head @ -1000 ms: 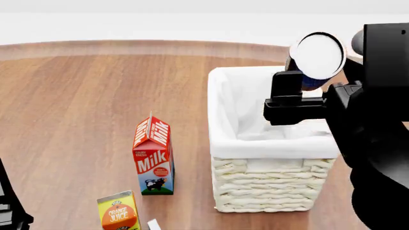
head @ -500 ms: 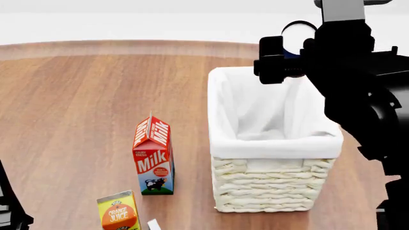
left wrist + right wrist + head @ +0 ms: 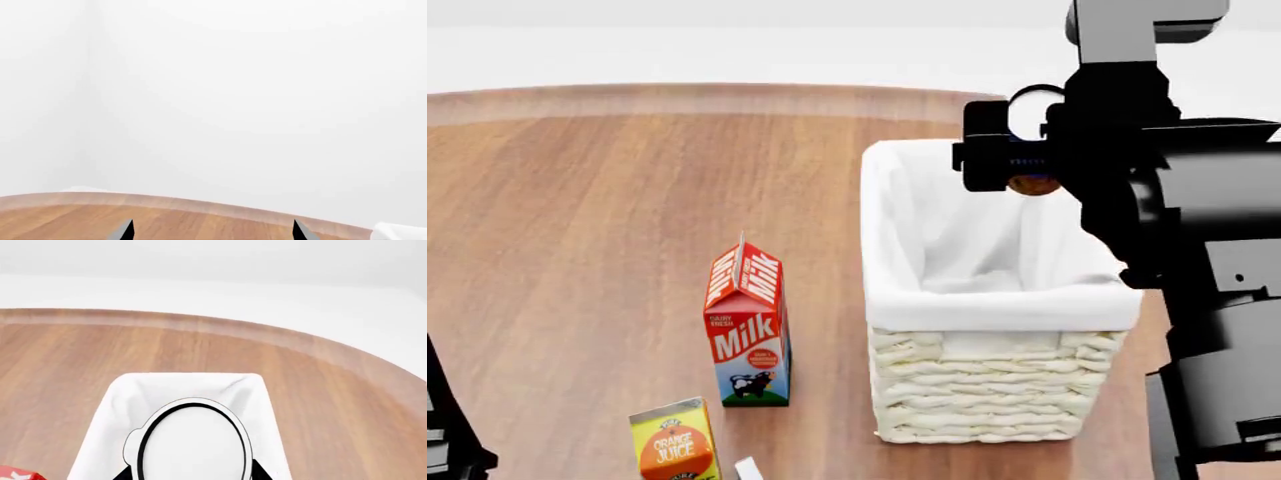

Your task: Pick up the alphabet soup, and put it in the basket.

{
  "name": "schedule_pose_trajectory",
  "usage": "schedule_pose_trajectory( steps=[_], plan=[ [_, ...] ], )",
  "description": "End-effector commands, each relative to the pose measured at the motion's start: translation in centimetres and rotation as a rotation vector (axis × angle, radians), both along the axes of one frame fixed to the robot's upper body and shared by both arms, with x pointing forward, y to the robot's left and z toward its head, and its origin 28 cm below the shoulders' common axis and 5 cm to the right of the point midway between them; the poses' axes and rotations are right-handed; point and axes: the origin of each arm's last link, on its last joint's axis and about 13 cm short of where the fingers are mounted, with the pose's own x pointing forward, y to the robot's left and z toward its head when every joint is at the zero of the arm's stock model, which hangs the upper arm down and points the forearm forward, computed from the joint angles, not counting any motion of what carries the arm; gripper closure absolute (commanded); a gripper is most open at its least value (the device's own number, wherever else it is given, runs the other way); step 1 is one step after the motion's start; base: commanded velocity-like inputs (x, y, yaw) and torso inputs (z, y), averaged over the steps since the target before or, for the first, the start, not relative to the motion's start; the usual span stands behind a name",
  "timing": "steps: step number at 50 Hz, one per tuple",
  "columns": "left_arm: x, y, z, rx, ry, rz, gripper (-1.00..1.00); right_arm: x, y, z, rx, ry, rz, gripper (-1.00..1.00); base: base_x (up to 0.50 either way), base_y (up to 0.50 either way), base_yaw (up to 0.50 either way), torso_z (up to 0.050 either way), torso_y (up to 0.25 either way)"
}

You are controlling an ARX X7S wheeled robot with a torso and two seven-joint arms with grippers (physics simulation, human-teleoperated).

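Soup can (image 3: 192, 441) hangs clamped in the right gripper (image 3: 1024, 150) above the wicker basket (image 3: 998, 400), silvery end facing the wrist camera. Left gripper (image 3: 212, 232) tips stand apart.

On the table (image 3: 587, 200), the milk carton (image 3: 746, 325) stands left of the basket (image 3: 994, 300), the juice carton (image 3: 674, 440) nearer; the alphabet soup (image 3: 1034, 110) is held in the right gripper above the basket.

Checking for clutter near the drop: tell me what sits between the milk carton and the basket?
Nothing: in the head view only bare table separates the milk carton from the basket.
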Motion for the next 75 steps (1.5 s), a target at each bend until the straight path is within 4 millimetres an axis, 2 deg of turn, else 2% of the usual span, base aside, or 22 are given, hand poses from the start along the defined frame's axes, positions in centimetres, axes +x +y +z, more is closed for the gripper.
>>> schedule_pose_trajectory(
  steps=[1,15,31,47,53,62,75],
  plan=[
    [-0.1,0.0,-0.1,-0.001,0.000,-0.001,-1.00,0.5,0.7,-0.2,0.008,0.002,0.056,1.00,0.00,0.00,0.00,0.000,0.000],
    [-0.2,0.1,-0.2,0.006,0.004,0.006,-1.00,0.4,0.8,-0.2,0.019,0.007,0.072,1.00,0.00,0.00,0.00,0.000,-0.078],
    [-0.1,0.2,-0.1,-0.021,0.000,0.004,-1.00,0.3,0.9,0.9,0.029,-0.010,0.073,1.00,0.00,0.00,0.00,0.000,-0.073],
    [0.1,0.0,-0.1,-0.012,-0.001,-0.003,-1.00,-1.5,1.1,2.5,0.025,-0.048,0.117,1.00,0.00,0.00,0.00,0.000,0.000],
    [0.1,0.1,0.0,-0.018,0.002,-0.008,-1.00,-1.3,1.3,2.4,0.024,-0.045,0.114,1.00,0.00,0.00,0.00,0.000,-0.180],
    [0.1,0.1,-0.1,-0.013,0.008,-0.005,-1.00,-0.7,1.0,1.6,0.040,-0.035,0.093,1.00,0.00,0.00,0.00,0.000,0.000],
    [-0.2,0.1,-0.2,-0.002,0.001,-0.002,-1.00,-0.8,0.9,1.5,0.056,-0.052,0.068,1.00,0.00,0.00,0.00,0.000,-0.014]
  ],
)
